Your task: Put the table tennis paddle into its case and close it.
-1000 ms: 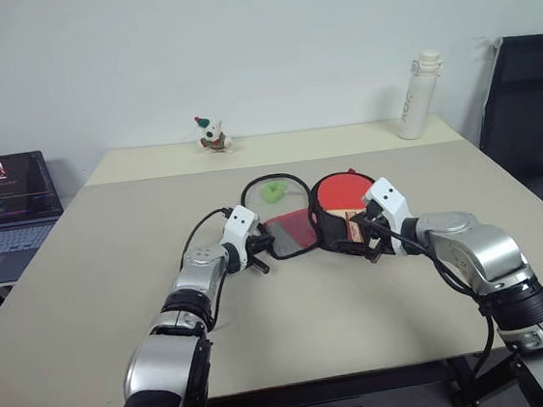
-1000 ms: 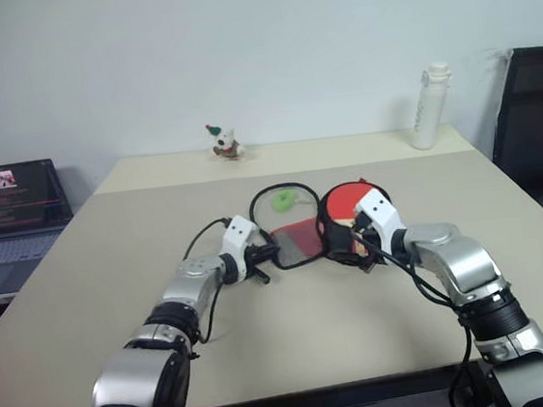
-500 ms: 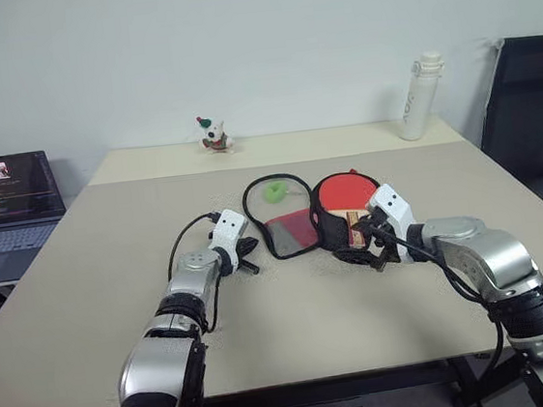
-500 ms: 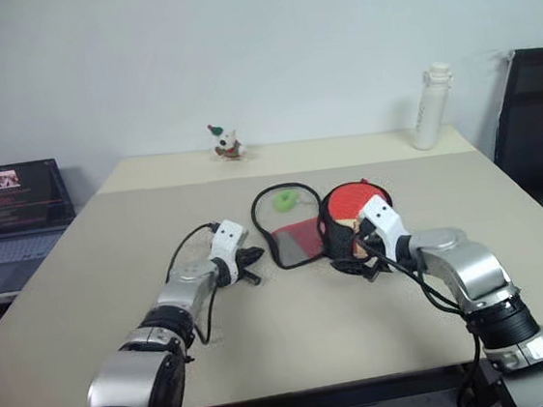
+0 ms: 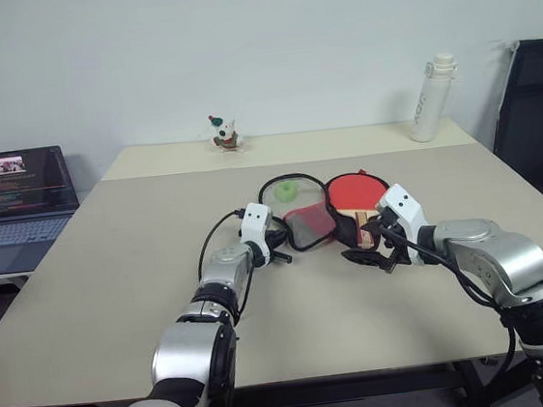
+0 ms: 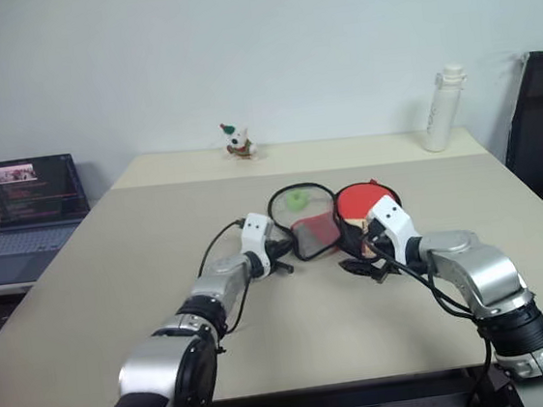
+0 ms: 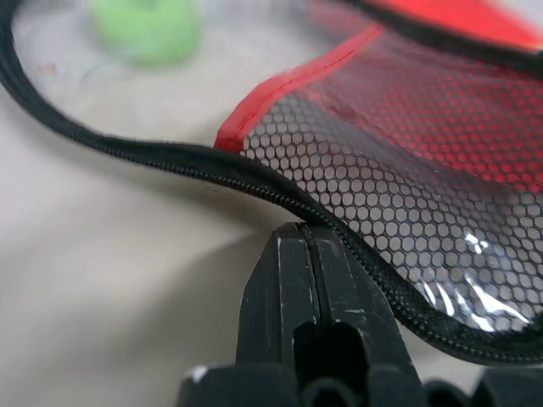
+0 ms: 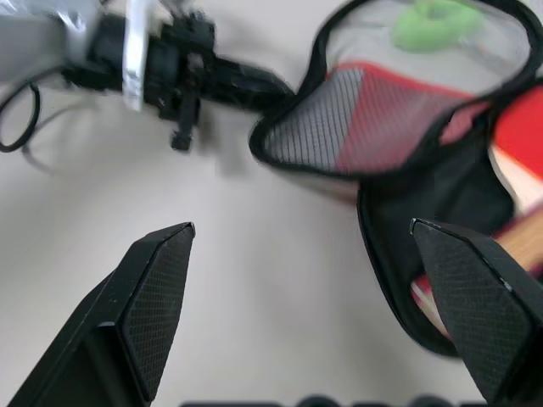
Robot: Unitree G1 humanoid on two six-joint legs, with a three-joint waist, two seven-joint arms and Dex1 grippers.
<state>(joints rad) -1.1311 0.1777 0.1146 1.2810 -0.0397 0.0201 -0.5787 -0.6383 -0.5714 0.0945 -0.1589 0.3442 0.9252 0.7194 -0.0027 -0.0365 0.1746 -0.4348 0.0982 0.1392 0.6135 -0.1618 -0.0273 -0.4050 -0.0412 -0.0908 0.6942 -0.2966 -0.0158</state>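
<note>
In the left eye view, a beige table (image 5: pixel 114 278) carries the open case (image 5: pixel 305 221) near its middle, the mesh-pocketed flap lying flat toward the left arm and the black half toward the right arm. The table tennis paddle (image 5: pixel 356 195) lies in the black half, its red face toward the far edge and its wooden handle pointing toward the right gripper (image 5: pixel 378 244). The left gripper (image 5: pixel 281 246) sits at the near rim of the mesh flap. A green zipper tag (image 5: pixel 288 189) lies inside the flap's far loop. A laptop (image 5: pixel 14 206) stands off the table's left side, a small toy figure (image 5: pixel 224 134) and a white bottle (image 5: pixel 432 97) near the far edge. The right eye view shows the same layout. In the left wrist view, the black fingers (image 7: pixel 288 297) are pressed together, their tips at the zipper edge of the case, just under the mesh; whether they pinch the fabric cannot be told. In the right wrist view, the right gripper's two fingertips (image 8: pixel 161 280) stand wide apart with nothing between them, above the table just before the black half of the case, and the left gripper reaches the flap's rim beyond.
</note>
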